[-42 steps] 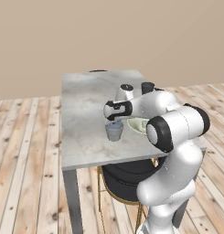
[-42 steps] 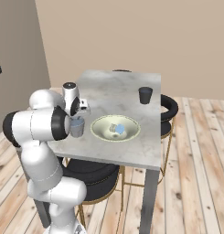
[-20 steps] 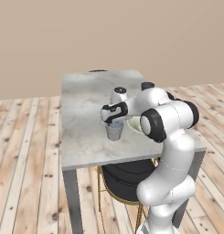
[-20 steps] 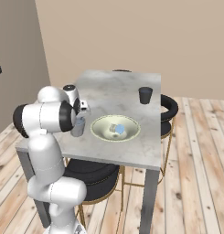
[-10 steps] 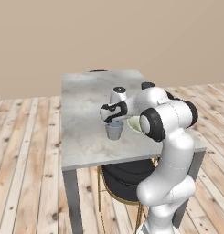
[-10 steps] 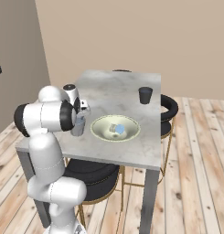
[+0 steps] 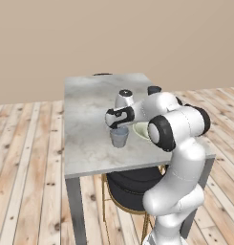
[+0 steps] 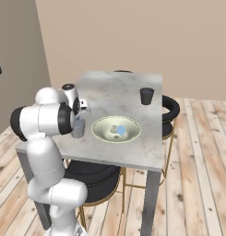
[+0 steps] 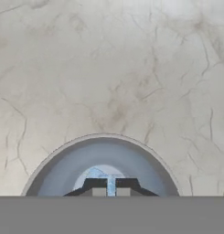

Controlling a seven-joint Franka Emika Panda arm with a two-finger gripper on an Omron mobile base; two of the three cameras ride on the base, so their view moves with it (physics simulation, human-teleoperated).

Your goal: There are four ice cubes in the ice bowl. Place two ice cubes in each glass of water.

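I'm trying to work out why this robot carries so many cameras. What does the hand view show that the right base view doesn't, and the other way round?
Hand view: a look straight down into the near glass, with a pale blue ice cube at its bottom, framed by the gripper and its nearly closed tips. Right base view: the ice bowl with cubes in it, the second glass farther along the table, and a black stool. Both: the near glass and the marble table.
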